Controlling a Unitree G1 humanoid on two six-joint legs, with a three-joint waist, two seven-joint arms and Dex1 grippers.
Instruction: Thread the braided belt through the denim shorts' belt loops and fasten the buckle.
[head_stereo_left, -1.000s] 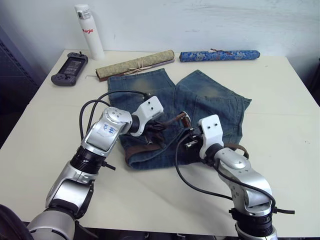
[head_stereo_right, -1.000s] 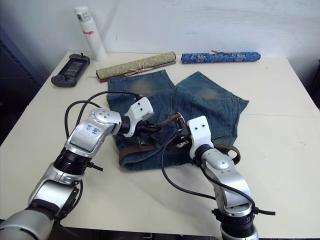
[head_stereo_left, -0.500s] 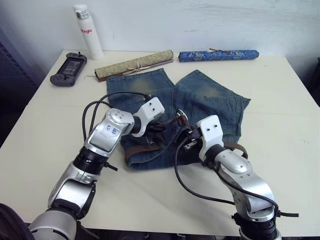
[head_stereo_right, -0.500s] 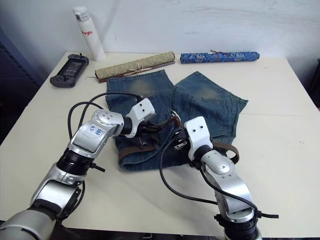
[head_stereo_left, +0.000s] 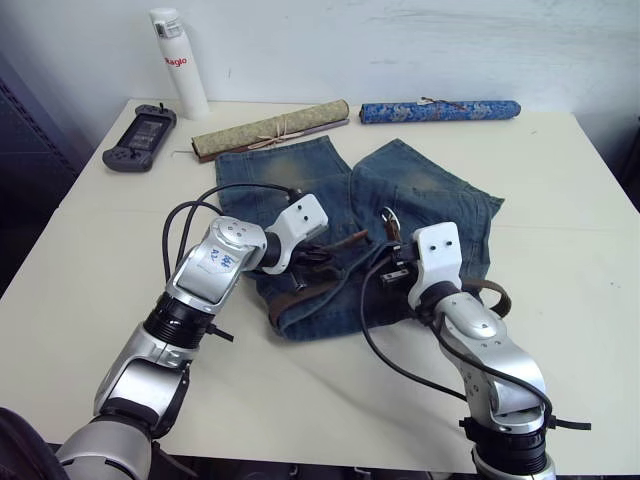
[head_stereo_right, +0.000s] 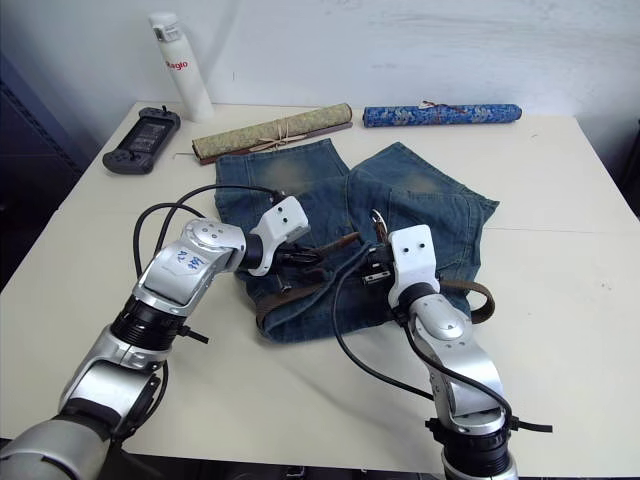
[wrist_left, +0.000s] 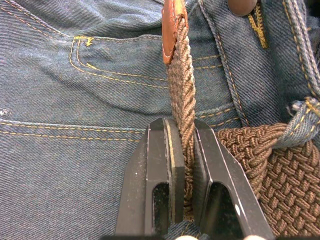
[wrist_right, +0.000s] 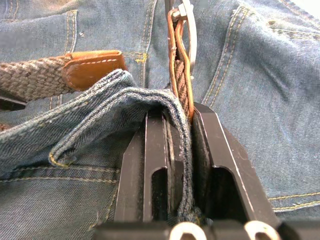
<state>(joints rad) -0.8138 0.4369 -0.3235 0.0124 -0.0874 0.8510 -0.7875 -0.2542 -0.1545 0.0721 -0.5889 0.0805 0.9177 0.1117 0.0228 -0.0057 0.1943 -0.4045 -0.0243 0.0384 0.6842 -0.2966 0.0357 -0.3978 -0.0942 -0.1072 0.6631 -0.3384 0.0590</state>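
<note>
Both ends in hand over the shorts (head_stereo_left: 420, 200) mid-table: left gripper (wrist_left: 182, 150) pinches the belt (wrist_left: 181, 105) behind its leather tip, right gripper (wrist_right: 180, 130) clamps the buckle (wrist_right: 187, 22) end plus a denim fold, so fastening looks next — tip into frame.

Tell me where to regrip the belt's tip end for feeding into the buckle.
Grip the braided belt on the braid just behind its leather tip, pinching its flat faces as the left gripper does now; the strap stands on edge there, leaving the tip free to enter the buckle.
</note>
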